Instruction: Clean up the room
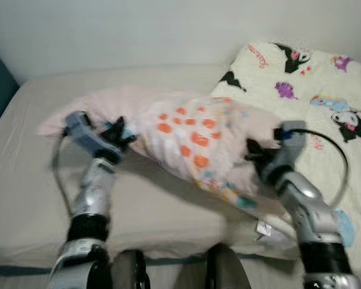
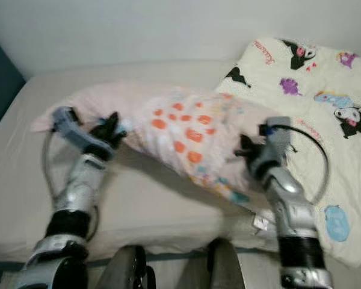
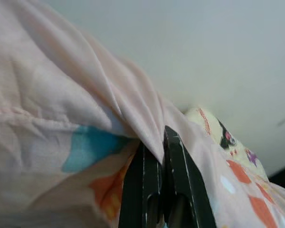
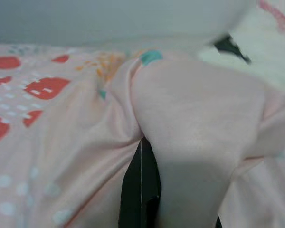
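Now we see the pink pillow [image 1: 198, 141], dotted with orange, held up over the bed [image 1: 36, 180] between our two arms. Our left gripper [image 1: 121, 137] is pinched tight on its left end, our right gripper [image 1: 256, 153] clamped on the right end. Beside it lies a cartoon-print blanket [image 1: 325, 102].

Both pincers, left [image 2: 112, 133] right [image 2: 245, 150], clamp pink pillow [image 2: 186, 135] above bed [image 2: 144, 198].
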Controlling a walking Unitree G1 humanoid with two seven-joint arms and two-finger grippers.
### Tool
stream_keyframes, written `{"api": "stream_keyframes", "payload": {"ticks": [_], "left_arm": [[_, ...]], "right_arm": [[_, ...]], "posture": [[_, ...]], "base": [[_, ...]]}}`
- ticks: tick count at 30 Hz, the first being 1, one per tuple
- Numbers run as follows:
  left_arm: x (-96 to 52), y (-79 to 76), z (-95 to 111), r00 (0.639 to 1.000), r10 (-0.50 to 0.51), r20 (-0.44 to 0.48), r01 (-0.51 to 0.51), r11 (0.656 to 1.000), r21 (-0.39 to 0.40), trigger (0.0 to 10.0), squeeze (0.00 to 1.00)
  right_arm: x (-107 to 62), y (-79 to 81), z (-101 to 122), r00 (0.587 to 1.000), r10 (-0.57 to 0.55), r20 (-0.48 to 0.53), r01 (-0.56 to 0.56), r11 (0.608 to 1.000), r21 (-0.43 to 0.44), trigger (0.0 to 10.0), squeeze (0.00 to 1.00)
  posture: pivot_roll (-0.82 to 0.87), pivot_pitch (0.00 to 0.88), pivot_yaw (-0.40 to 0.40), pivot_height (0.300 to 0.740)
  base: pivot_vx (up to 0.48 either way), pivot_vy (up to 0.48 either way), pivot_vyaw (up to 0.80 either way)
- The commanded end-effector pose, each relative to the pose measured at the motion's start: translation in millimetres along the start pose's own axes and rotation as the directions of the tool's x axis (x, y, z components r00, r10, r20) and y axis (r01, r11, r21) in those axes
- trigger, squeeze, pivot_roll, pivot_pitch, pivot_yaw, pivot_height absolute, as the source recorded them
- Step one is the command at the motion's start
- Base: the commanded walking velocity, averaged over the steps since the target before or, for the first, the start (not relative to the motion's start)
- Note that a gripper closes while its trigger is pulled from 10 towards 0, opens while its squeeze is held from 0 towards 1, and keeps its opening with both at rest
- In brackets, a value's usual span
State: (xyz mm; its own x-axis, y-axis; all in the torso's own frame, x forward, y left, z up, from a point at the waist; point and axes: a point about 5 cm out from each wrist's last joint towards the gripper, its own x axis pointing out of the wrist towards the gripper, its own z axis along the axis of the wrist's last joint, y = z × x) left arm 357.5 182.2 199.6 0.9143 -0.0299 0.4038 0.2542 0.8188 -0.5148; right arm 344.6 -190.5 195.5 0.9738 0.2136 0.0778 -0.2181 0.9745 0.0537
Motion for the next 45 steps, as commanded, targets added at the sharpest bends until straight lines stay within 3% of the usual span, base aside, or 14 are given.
{"api": "stream_keyframes", "payload": {"ticks": [1, 6, 8, 9, 10, 12, 13, 15, 21, 45], "left_arm": [[1.4, -7.0, 8.4, 0.999, -0.039, 0.027, 0.039, 0.999, 0.017, 0.0, 0.0], [-3.2, -10.3, 15.8, 0.998, -0.055, 0.043, 0.053, 0.998, 0.044, 0.0, 0.0], [-6.1, -16.8, 18.7, 0.996, -0.076, 0.036, 0.071, 0.991, 0.11, 0.0, 0.0], [-8.3, -20.1, 17.1, 0.996, -0.082, 0.017, 0.079, 0.987, 0.141, 1.5, 0.0], [-10.4, -22.8, 15.0, 0.996, -0.088, 0.002, 0.086, 0.982, 0.167, 4.8, 0.0], [-11.8, -24.3, 13.6, 0.996, -0.09, -0.008, 0.09, 0.979, 0.181, 4.8, 0.0], [-14.3, -25.2, 12.8, 0.996, -0.093, -0.018, 0.095, 0.976, 0.198, 8.2, 0.0], [-17.7, -25.4, 12.1, 0.994, -0.098, -0.037, 0.104, 0.965, 0.241, 10.0, 0.0], [-24.0, -27.7, 9.1, 0.987, -0.122, -0.105, 0.153, 0.915, 0.374, 10.0, 0.0], [-30.0, -29.7, 8.8, 0.982, -0.107, -0.154, 0.166, 0.877, 0.452, 10.0, 0.0]], "right_arm": [[2.1, 8.7, 8.4, 0.998, 0.03, 0.054, -0.029, 0.999, -0.02, 10.0, 0.0], [7.2, 13.1, 13.6, 0.997, 0.029, 0.075, -0.025, 0.998, -0.051, 10.0, 0.0], [15.0, 17.5, 19.0, 0.995, 0.012, 0.096, -0.004, 0.996, -0.086, 10.0, 0.0], [17.0, 19.3, 19.9, 0.994, 0.004, 0.108, 0.008, 0.995, -0.104, 10.0, 0.0], [17.9, 20.2, 20.5, 0.993, -0.008, 0.122, 0.022, 0.993, -0.119, 10.0, 0.0], [17.9, 20.5, 20.5, 0.991, -0.015, 0.13, 0.031, 0.991, -0.127, 10.0, 0.0], [17.5, 20.1, 19.7, 0.99, -0.025, 0.138, 0.044, 0.99, -0.137, 10.0, 0.0], [16.9, 20.0, 17.0, 0.99, -0.036, 0.135, 0.055, 0.989, -0.14, 10.0, 0.0], [14.1, 23.9, 8.6, 0.993, -0.011, 0.117, 0.025, 0.992, -0.126, 10.0, 0.0], [14.9, 29.7, 2.7, 0.994, -0.004, 0.113, 0.017, 0.993, -0.114, 10.0, 0.0]], "posture": [[-0.02, 0.138, -0.014, 0.627], [-0.03, 0.121, -0.024, 0.627], [-0.03, 0.105, -0.029, 0.627], [-0.03, 0.094, -0.034, 0.627], [-0.03, 0.093, -0.034, 0.627], [-0.03, 0.093, -0.034, 0.627], [-0.03, 0.087, -0.032, 0.627], [-0.03, 0.083, -0.032, 0.627], [-0.02, 0.076, -0.036, 0.631], [-0.02, 0.088, -0.042, 0.7]], "base": [[0.0, 0.0, 0.0], [0.0, 0.0, 0.0], [0.0, 0.0, 0.0], [0.0, 0.0, 0.0], [0.0, 0.0, 0.0], [0.0, 0.0, 0.0], [0.0, 0.0, 0.0], [0.0, 0.0, 0.0], [0.0, 0.0, 0.0], [0.0, 0.0, 0.0]]}}
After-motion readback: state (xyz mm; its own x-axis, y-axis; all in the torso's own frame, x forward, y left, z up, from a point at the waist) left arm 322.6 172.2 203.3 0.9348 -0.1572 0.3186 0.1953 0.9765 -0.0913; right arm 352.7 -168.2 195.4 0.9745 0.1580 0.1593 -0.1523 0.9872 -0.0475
